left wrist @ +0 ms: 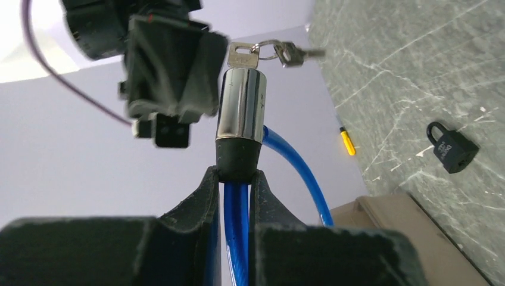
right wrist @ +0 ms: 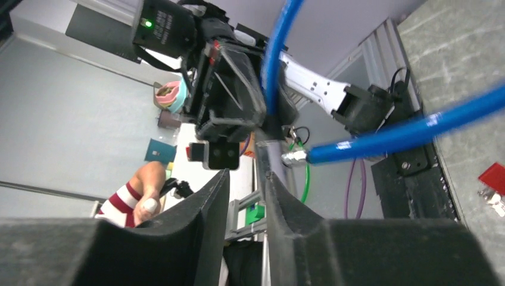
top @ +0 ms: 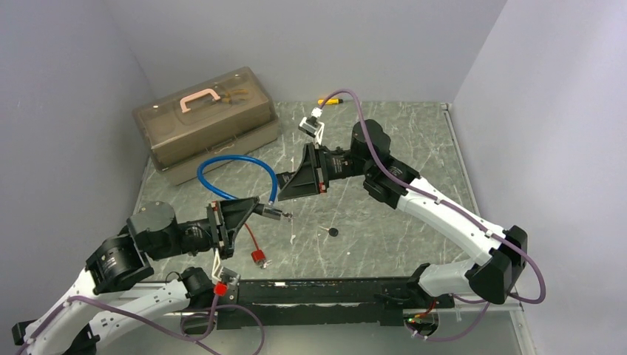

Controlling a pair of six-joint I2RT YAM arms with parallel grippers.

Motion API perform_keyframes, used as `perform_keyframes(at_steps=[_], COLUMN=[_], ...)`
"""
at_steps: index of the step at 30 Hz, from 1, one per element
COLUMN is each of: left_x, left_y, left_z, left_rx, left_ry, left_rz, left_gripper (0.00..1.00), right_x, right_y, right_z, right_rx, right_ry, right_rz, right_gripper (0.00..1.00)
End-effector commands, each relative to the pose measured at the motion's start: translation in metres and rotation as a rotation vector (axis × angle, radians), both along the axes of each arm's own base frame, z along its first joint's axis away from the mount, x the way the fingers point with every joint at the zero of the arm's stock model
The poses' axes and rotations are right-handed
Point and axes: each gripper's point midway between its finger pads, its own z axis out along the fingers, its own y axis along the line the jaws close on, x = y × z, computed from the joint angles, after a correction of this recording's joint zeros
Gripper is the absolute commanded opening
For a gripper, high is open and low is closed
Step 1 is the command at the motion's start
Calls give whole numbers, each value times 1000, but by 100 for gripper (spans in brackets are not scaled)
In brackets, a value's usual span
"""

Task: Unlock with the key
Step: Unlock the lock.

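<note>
Clamps the lock by its collar in left jaws over the middle of the desk, right jaws parted, empty, beside the key; likely slick, rigid, so pinch the key's flat head.

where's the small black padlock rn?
Top view: the black padlock lies on the table near centre, to the right of the left gripper and the red tag.

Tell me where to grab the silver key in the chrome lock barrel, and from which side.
Pinch the silver key by its flat head, the only part outside the chrome lock barrel that the left gripper holds. Probably come in along the barrel's axis, pads on its broad faces, clear of the key ring on one side.
</note>
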Motion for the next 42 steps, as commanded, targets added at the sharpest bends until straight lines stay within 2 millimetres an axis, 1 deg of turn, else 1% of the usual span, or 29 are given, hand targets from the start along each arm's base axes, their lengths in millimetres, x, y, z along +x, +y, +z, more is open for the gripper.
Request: perform_keyframes(at_steps=[1,3,5,6,8,10,12,14,16,17,18,19,20,22,26,28,32,36,38,39,40,42], left_x=[-6,-5,-4,-4,-5,-7,-11,-16,-21,-24,-29,-35,-41,-47,-51,-51,-56,-49,-50,-50,-51,-50], left_y=[-8,-6,-3,-2,0,1,2,4,4,2,3,3,2,-1,-8,-10,-16,-18,-18,-19,-18,-18], left_z=[17,20,22,24,29,38,52,77,102,112,123,132,135,141,145,146,144,145,148,149,153,158], left_rx=[3,4,0,-6,-23,-63,-127,-218,-332,-370,-400,-434,-447,-468,-501,-523,-525,-546,-551,-555,-564,-579], left_ry=[-139,-144,-150,-153,-153,-134,-70,43,200,263,295,363,420,513,641,695,805,823,825,828,826,825], left_rz=[-63,-51,-39,-35,-28,-30,-39,-47,-62,-75,-98,-120,-144,-172,-200,-204,-230,-212,-219,-225,-230,-231], left_gripper=[0,0,0,0,0,0,0,0,0,0,0,0,0,0,0,0,0,0,0,0,0,0], right_x=[4,8,11,14,23,33,44,53,57,56,54,53,51,42,11,-5,-23,-44,-43,-42,-40,-36], right_y=[-11,-20,-29,-34,-46,-57,-62,-67,-70,-71,-72,-73,-73,-71,-59,-48,-38,-29,-20,-16,-12,-6], right_z=[50,59,67,67,65,55,43,31,26,27,30,33,35,50,73,78,89,101,100,99,97,92], right_rx=[106,118,126,114,83,27,-24,-66,-70,-53,-29,-6,18,86,195,231,331,430,411,398,387,370], right_ry=[-114,-143,-178,-198,-273,-376,-484,-595,-701,-759,-808,-855,-898,-985,-1138,-1182,-1204,-1185,-1179,-1172,-1166,-1158], right_rz=[-68,-97,-124,-146,-210,-282,-337,-363,-374,-365,-363,-362,-355,-344,-281,-235,-193,-152,-159,-164,-170,-179], right_gripper=[38,42,45,48,53,57,60,63,65,67,68,69,71,71,73,73,74,74,71,69,63,47])
